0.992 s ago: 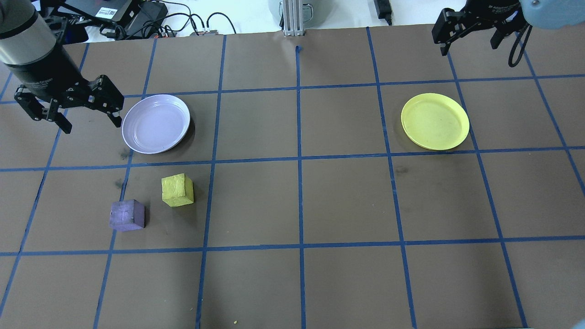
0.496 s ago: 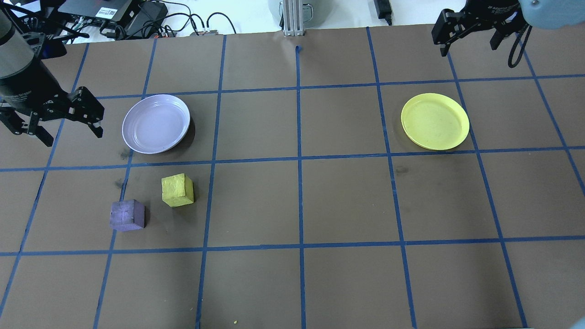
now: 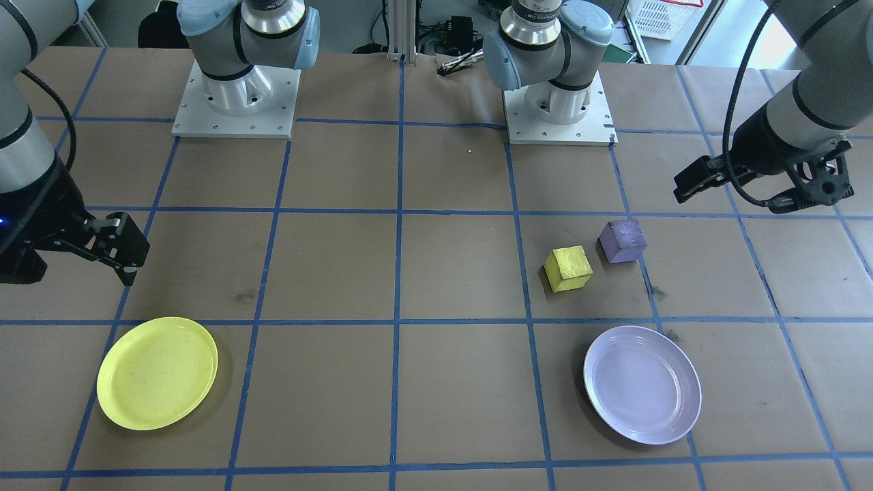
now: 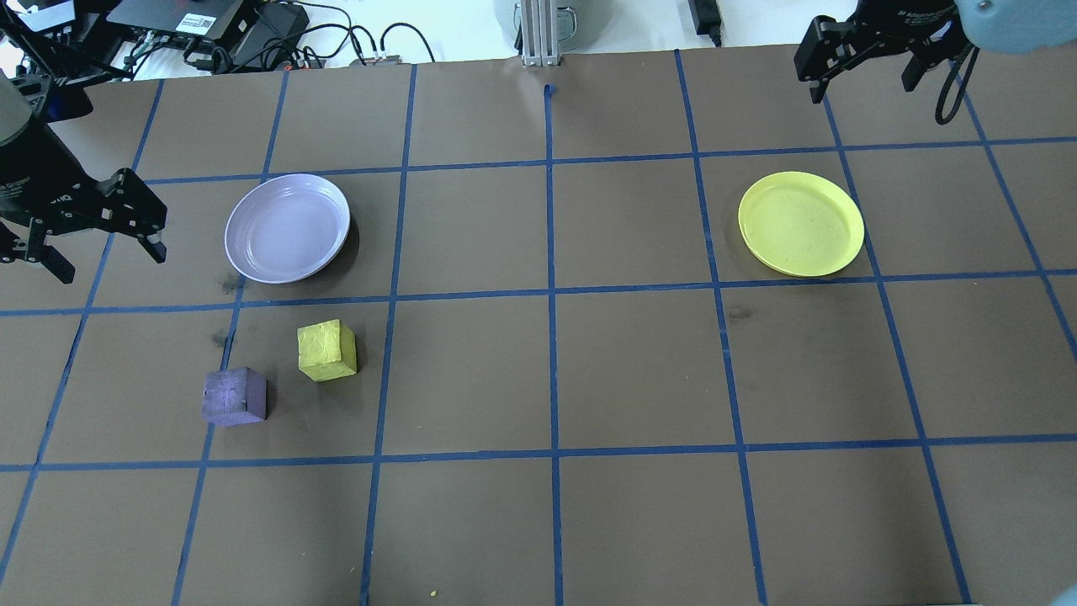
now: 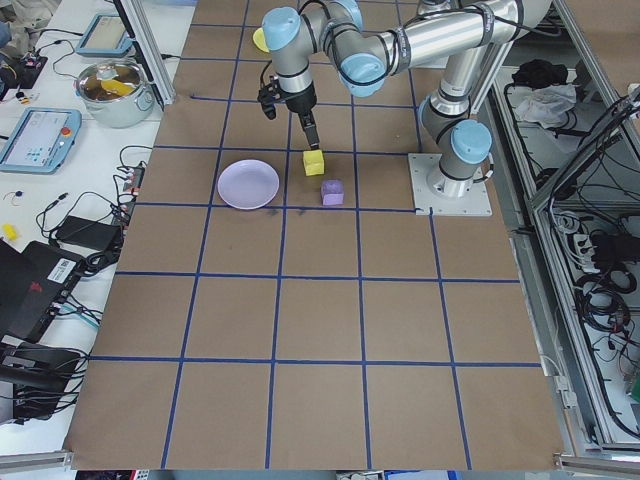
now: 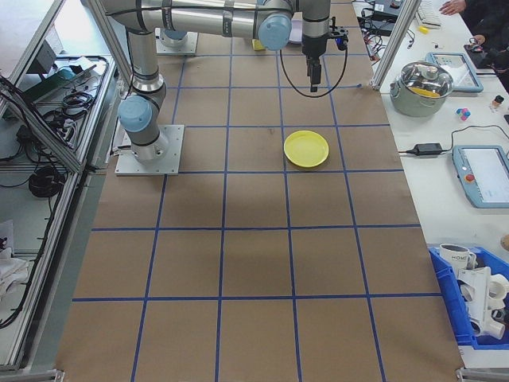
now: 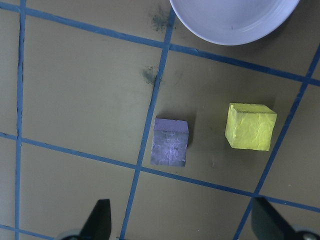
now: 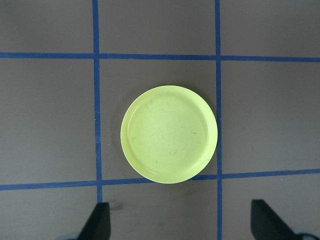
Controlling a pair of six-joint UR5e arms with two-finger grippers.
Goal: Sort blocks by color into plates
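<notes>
The purple block and the yellow block sit side by side on the brown mat, just in front of the empty lavender plate. The empty yellow plate lies far to the right. My left gripper hovers open and holds nothing, left of the lavender plate. Its wrist view looks down on the purple block, the yellow block and the lavender plate's rim. My right gripper hangs open and holds nothing, behind the yellow plate.
Blue tape lines divide the mat into squares. Cables and electronics lie past the far edge, and an aluminium post stands at the back centre. The two arm bases are bolted on at the robot's side.
My left gripper has moved left, away from the lavender plate, and stayed open. The right gripper, the blocks and the plates have not moved.
</notes>
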